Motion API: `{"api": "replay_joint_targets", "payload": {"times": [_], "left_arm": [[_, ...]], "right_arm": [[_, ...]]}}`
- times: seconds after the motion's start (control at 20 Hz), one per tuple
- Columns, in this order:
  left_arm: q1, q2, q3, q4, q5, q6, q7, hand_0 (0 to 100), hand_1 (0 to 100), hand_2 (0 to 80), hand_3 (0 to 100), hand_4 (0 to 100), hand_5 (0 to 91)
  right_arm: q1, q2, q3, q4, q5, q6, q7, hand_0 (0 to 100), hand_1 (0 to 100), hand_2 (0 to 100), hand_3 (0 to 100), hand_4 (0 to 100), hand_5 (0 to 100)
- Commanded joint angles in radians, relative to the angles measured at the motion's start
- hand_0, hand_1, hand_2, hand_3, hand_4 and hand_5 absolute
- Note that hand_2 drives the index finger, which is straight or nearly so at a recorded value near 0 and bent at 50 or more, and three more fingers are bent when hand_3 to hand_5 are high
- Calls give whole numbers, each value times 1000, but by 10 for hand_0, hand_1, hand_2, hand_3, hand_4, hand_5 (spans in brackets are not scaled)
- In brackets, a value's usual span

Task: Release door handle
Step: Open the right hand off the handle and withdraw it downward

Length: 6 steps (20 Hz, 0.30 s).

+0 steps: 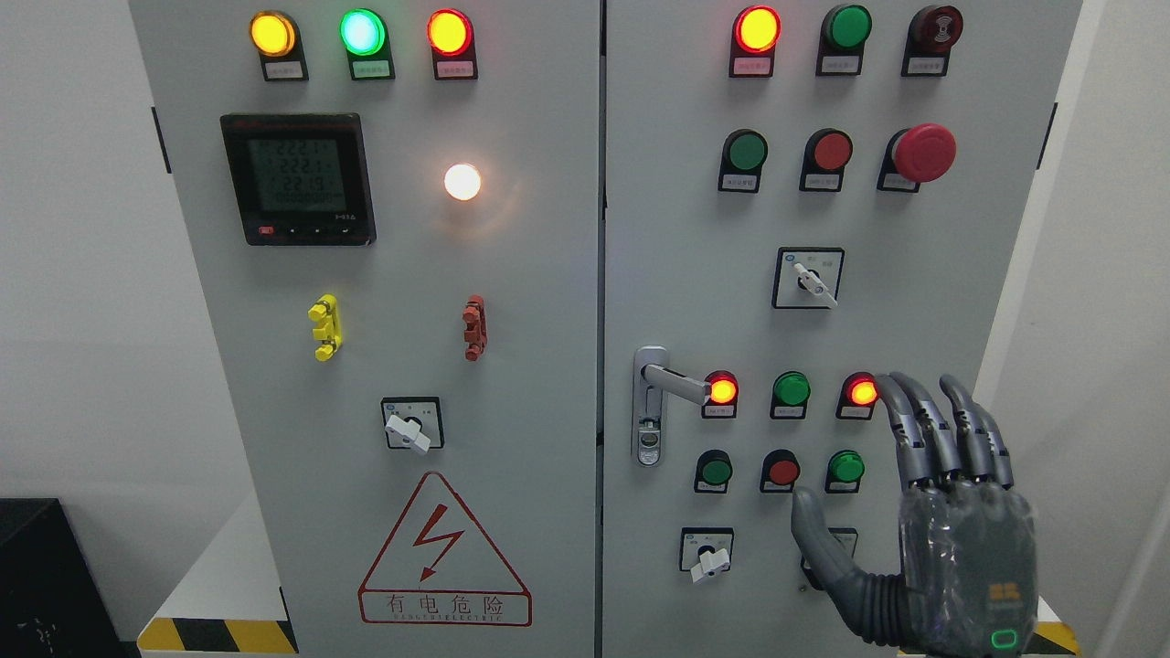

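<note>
— White walls close in on both sides of a grey electrical cabinet (512, 366), two doors with a seam down the middle. Where's the robot in this?

— Only the right hand (951, 512) shows, rising from the lower right, back of the palm toward the camera. Its fingers (923, 425) are straight and spread, thumb out to the left, holding nothing.

— So the door handle is free?

— Yes. The door handle (672, 384) sits on the right door just beside the seam, lever pointing right toward a lit red lamp (721, 390). The hand stands well apart from it, over by another lit red lamp (861, 391), fingertips near that one.

— Why hold it there?

— I'd judge the release is done; open fingers kept clear of the lever avoid snagging it or bumping the green button (845, 468) and the rotary switch (708, 557) below.
</note>
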Motion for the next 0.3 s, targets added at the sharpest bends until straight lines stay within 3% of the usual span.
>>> {"api": "replay_joint_targets", "payload": {"times": [0.0, 0.25], "left_arm": [[0, 0, -21, -20, 0, 0, 0, 0, 0, 23, 92, 13, 0], [0, 0, -21, -20, 0, 0, 0, 0, 0, 23, 90, 13, 0]], "right_arm": [[-10, 1, -9, -15, -3, 0, -1, 364, 290, 0, 0, 0, 0], [-7, 1, 3, -15, -7, 1, -1, 371, 285, 0, 0, 0, 0]]}}
